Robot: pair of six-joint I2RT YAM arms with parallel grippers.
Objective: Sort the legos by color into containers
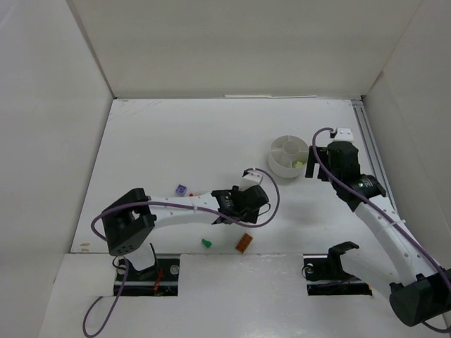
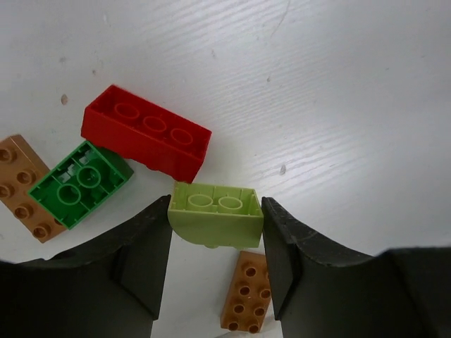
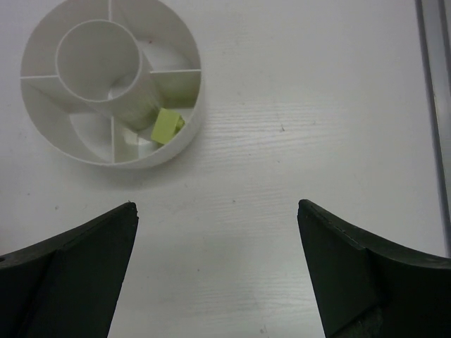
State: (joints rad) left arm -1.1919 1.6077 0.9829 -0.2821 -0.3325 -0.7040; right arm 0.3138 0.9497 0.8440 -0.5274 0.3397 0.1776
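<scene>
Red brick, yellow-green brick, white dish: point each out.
red brick (image 2: pixel 146 141), left wrist view, studded top
yellow-green brick (image 2: pixel 215 215), left wrist view, its middle
white dish (image 3: pixel 141 160), right wrist view, near rim

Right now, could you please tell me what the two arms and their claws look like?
Both the left arm and right arm have white links and bulky black joints, with a purple cable running loosely along each. The left claw and right claw each have two dark, matte, wedge-shaped fingers with flat inner faces.

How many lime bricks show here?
2. One lime brick between the left gripper's fingers; one lime brick in a wedge of the white dish. Others may hide under the arms.
</scene>
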